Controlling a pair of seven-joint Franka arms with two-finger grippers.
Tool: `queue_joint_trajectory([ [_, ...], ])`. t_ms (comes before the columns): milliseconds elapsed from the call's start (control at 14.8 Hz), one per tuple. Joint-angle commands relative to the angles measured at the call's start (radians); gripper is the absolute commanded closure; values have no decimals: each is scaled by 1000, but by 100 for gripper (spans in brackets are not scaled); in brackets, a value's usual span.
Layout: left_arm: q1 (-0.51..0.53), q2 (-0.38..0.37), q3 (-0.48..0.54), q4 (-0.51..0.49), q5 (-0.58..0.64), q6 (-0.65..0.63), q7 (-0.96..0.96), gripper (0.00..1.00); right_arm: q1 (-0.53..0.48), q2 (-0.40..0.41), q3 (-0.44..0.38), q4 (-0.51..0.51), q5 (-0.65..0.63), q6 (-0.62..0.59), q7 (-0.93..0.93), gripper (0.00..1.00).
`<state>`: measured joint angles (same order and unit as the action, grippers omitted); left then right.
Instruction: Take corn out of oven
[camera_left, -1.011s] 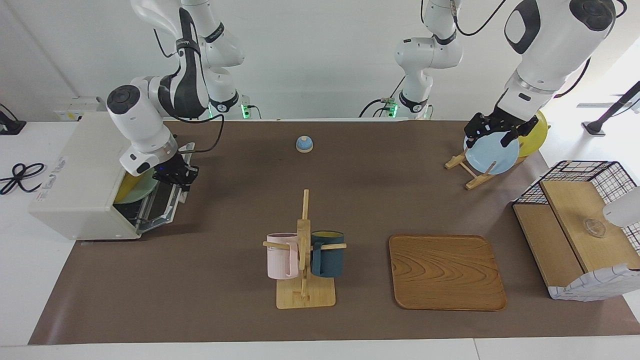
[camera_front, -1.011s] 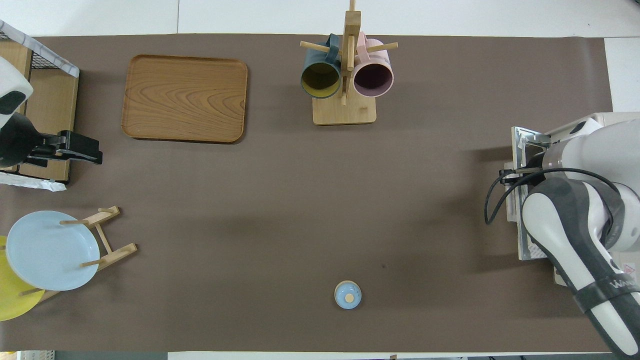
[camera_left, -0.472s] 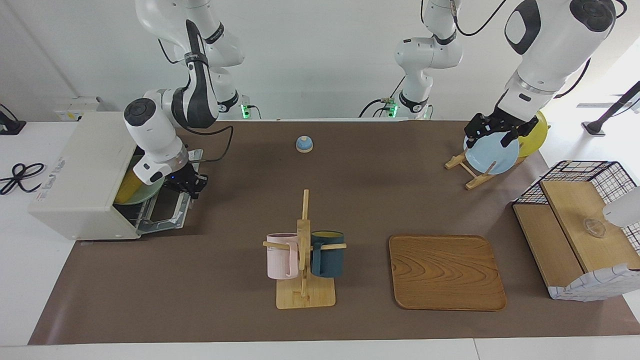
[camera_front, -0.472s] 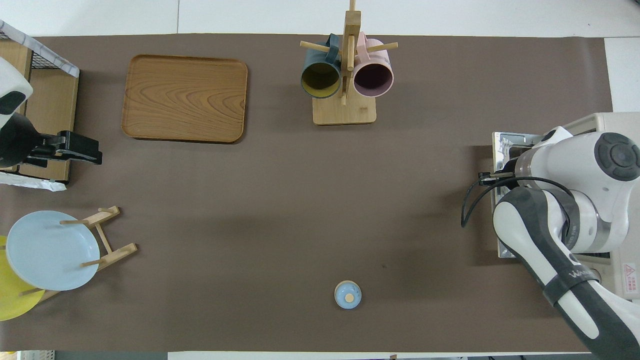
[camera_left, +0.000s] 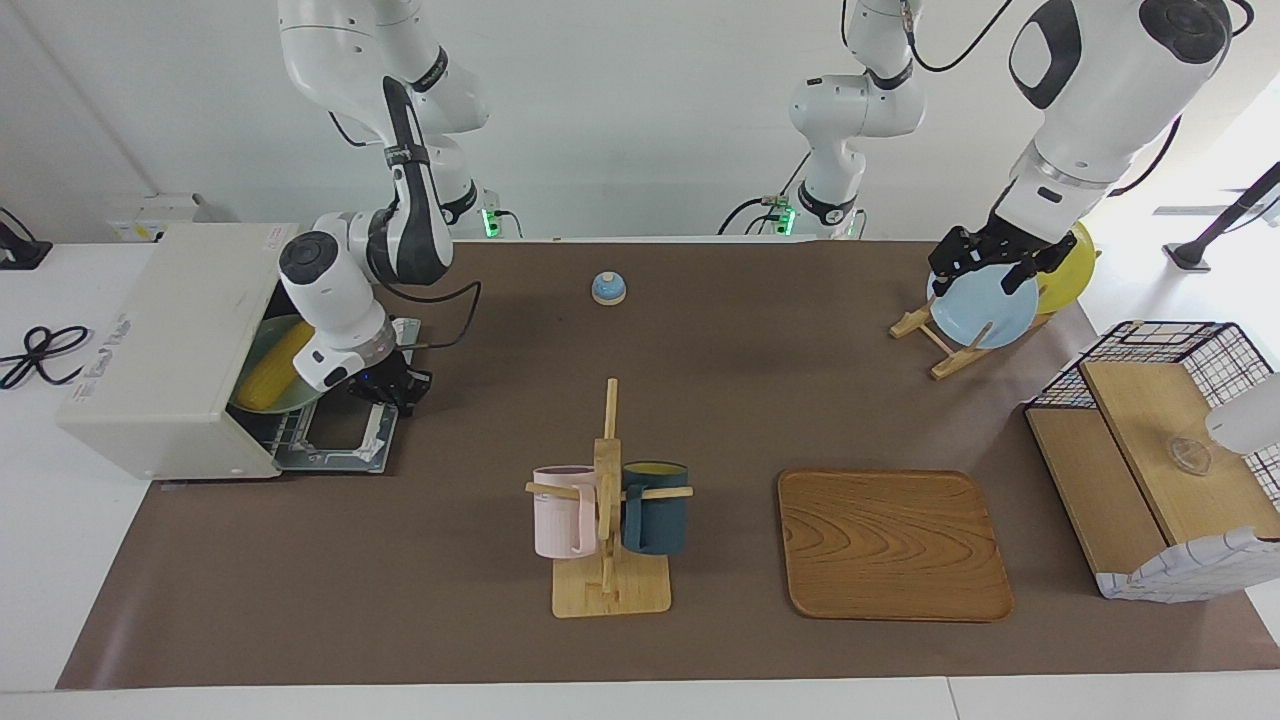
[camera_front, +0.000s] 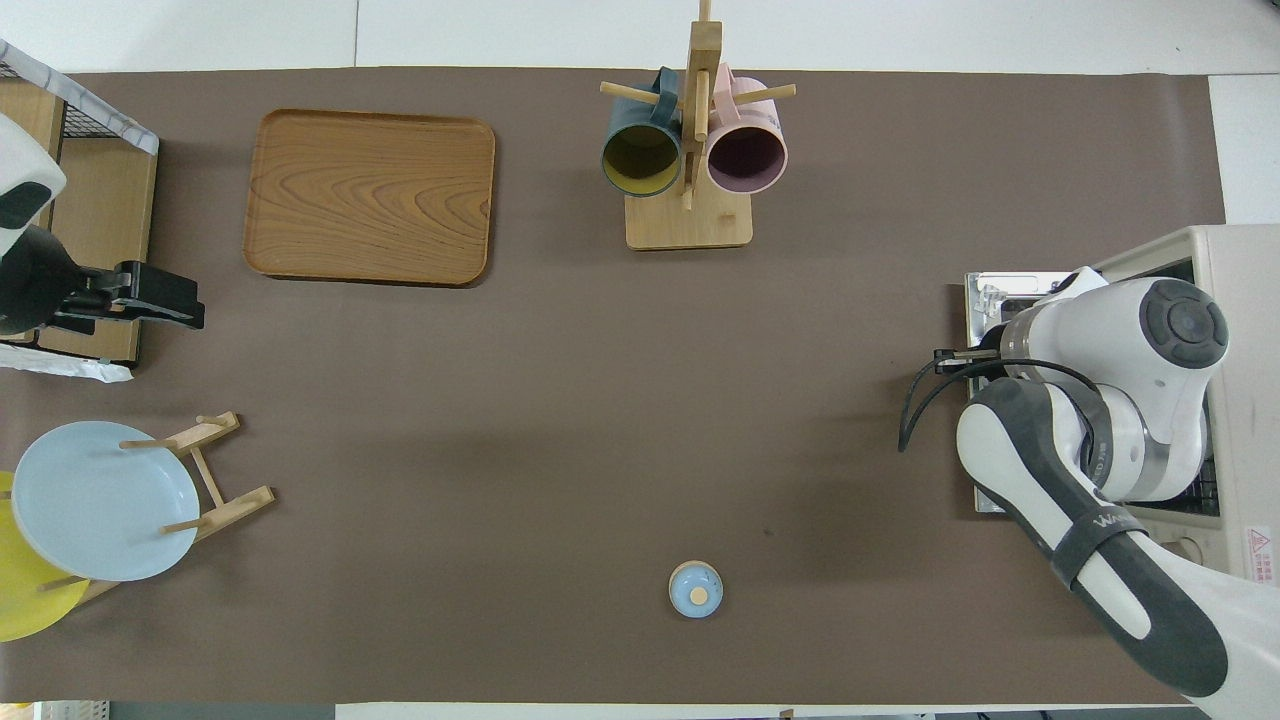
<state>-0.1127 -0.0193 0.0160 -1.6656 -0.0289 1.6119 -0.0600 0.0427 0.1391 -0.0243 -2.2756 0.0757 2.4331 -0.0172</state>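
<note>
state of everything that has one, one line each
oven: door down, open
corn: inside oven, on a green plate
right tool: over the open door, holding nothing
left tool: waiting beside the plate rack
mugs: hung on stand
tray: bare

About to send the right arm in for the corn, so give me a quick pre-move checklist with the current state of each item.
1. Oven door down: ok, it lies flat in front of the oven.
2. Corn in view: ok, it lies on a green plate inside the oven.
3. Right pincer free of load: cannot tell; it is over the open door, with no corn in it.
4. Right pincer fingers open: cannot tell.
5. Left pincer out of the way: ok, it waits beside the blue plate on its rack at the left arm's end.
</note>
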Motion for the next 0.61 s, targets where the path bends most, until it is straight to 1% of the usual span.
queue_joint_trajectory([
  [0, 5, -25, -2, -28, -13, 6, -6, 0, 92, -6, -8, 10, 32, -6, 97, 100],
  [67, 5, -25, -2, -28, -13, 6, -6, 0, 120, -1, -8, 43, 32, -25, 123, 100],
  [135, 5, -25, -2, -28, -13, 8, -6, 0, 121, -7, -11, 71, 30, -67, 126, 83],
  [202, 5, -25, -2, -28, -13, 8, -6, 0, 115, -13, -12, 117, 24, -142, 128, 69],
  [270, 5, -25, -2, -28, -13, 8, -6, 0, 111, -21, -17, 169, 10, -229, 128, 66],
  [337, 5, -25, -2, -28, -13, 8, -6, 0, 94, -27, -22, 227, -10, -329, 128, 65],
  [404, 5, -27, -2, -28, -13, 8, -6, 0, 63, -42, -20, 261, -51, -395, 128, 65],
  [472, 5, -25, -2, -28, -13, 8, -6, 0, 36, -65, -17, 272, -92, -432, 116, 65],
  [539, 5, -25, -2, -28, -13, 8, -6, 0, 16, -91, -19, 262, -106, -446, 105, 65],
])
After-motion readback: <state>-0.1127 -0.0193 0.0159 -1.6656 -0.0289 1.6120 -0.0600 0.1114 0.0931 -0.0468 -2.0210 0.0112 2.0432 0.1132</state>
